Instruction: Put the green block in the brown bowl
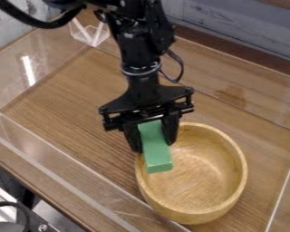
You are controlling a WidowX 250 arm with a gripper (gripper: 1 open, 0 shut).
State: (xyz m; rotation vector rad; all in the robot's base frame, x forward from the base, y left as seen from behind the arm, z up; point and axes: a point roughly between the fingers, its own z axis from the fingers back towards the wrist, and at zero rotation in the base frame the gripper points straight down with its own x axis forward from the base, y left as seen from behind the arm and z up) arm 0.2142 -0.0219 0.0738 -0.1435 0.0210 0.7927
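From my camera, gripper (152,132) is clamped on the green block (156,149), which hangs upright with a slight tilt, top end between the fingers, lower end over the left part of the brown bowl (224,181). Can't tell if the block touches the bowl. Bowl sits on the wooden table (62,113), toward the near edge and right of centre in my view; black arm (138,45) reaches in from the far side, a cable loop (177,68) beside it.

Green block (156,148) upright in the tool (152,131), over brown bowl's (217,179) edge
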